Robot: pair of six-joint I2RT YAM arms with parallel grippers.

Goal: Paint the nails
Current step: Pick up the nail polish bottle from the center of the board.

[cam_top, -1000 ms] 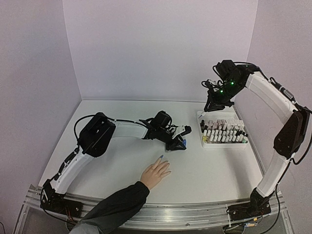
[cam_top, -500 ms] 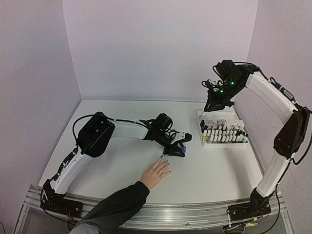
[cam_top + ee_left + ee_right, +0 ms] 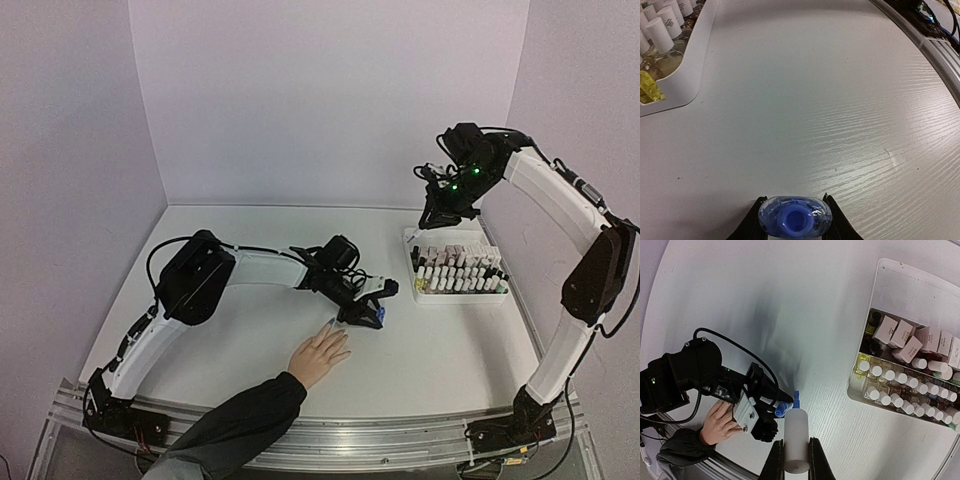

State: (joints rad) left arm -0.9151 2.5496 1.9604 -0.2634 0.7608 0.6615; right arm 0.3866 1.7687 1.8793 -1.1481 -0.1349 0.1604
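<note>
Jaws of your left gripper (image 3: 373, 311) clamp an open blue glass polish bottle (image 3: 795, 221); your right gripper (image 3: 796, 456) pinches a white cylindrical cap (image 3: 796, 437) aloft. Near the bottle, the nails (image 3: 330, 322) point far-right on a light-skinned hand (image 3: 319, 358) lying flat, forearm angled near-left.

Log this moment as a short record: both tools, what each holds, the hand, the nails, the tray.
left tool: shut on blue polish bottle, neck uncapped, just beyond the fingertips
right tool: shut on white cap, blue at its far end, held high
hand: palm down on table, dark sleeve
nails: one shows blue; others too small to tell
tray: rows of white-capped bottles
</note>
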